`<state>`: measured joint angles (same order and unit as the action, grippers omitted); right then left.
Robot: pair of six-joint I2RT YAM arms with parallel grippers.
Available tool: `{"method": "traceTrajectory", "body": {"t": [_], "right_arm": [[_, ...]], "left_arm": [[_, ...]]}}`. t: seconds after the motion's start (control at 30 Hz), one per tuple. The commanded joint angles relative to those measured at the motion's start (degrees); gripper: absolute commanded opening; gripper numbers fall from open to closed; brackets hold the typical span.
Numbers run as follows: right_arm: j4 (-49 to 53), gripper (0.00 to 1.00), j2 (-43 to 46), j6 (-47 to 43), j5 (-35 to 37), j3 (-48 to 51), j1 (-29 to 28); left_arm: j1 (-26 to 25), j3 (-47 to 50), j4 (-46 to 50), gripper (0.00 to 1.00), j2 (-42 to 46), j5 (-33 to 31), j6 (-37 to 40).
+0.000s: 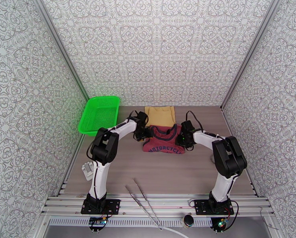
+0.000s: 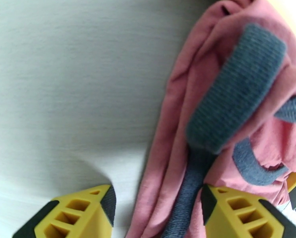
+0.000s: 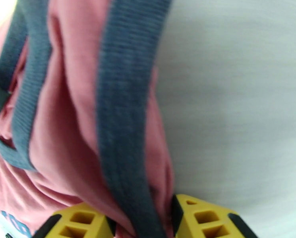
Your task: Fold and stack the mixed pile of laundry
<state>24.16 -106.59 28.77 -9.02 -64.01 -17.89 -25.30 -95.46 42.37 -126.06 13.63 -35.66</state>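
Note:
The maroon tank top [image 1: 163,141] with navy trim lies crumpled at mid-table, its printed hem toward me. Behind it, a tan cloth [image 1: 159,115] lies flat, its near edge under the tank top. My left gripper [image 1: 142,132] is low at the tank top's left edge. In the left wrist view the left gripper [image 2: 157,211] is open, straddling maroon fabric [image 2: 175,116] and a navy strap; its left finger [image 2: 84,213] stands clear over bare table. My right gripper [image 1: 184,139] is at the garment's right edge. The right gripper [image 3: 142,221] is partly open around a maroon fold and navy strap [image 3: 124,116].
A bright green mesh basket [image 1: 99,114] leans at the back left corner. Long metal tongs [image 1: 142,199] lie near the front rail, and a small white object [image 1: 87,170] sits by the left edge. Patterned walls close in three sides; bare tabletop [image 1: 163,175] lies in front of the garments.

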Motion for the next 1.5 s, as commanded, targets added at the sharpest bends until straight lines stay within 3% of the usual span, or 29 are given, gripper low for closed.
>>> {"method": "traceTrajectory", "body": {"t": [0.0, 0.3, 0.4, 0.5, 0.57, 0.73, 1.03, 1.27, 1.47], "right_arm": [[-6.26, 0.39, -4.62, 1.20, -8.47, 2.74, -2.50], [-6.59, 0.30, -4.07, 1.02, -8.81, 3.76, -2.59], [-6.60, 0.19, -4.35, 1.02, -9.39, 3.51, -2.54], [-6.06, 0.03, -4.51, 0.77, -10.02, 3.18, -2.58], [-5.73, 0.00, -4.43, 0.58, -10.17, 3.15, -2.58], [-3.92, 0.00, -2.02, -0.51, -9.48, 3.13, -2.57], [6.24, 0.00, 10.94, -4.25, -3.39, -1.20, -2.59], [15.05, 0.00, 12.74, -9.59, -1.45, -11.46, -2.57], [20.01, 0.00, 8.45, -12.74, -0.73, -23.64, -2.50]], "left_arm": [[-5.96, 3.00, -11.34, 0.62, -6.75, 10.30, -2.47], [-7.09, 5.22, -14.08, 0.63, -7.36, 10.98, -4.24], [-6.99, 5.46, -14.41, 0.45, -7.61, 11.07, -4.24], [-6.76, 5.94, -14.54, 0.18, -7.71, 11.16, -4.29], [-6.45, 6.54, -14.66, 0.00, -7.33, 11.00, -4.15], [-5.40, 10.78, -16.34, 0.00, -2.67, 9.58, -4.68], [-5.11, 13.40, -10.55, 0.00, 15.65, 1.81, -3.28], [-3.65, 8.71, -7.47, 0.00, 23.53, -2.04, -2.46], [-1.07, -1.38, -2.85, 0.00, 21.44, -1.69, 0.56]]}}
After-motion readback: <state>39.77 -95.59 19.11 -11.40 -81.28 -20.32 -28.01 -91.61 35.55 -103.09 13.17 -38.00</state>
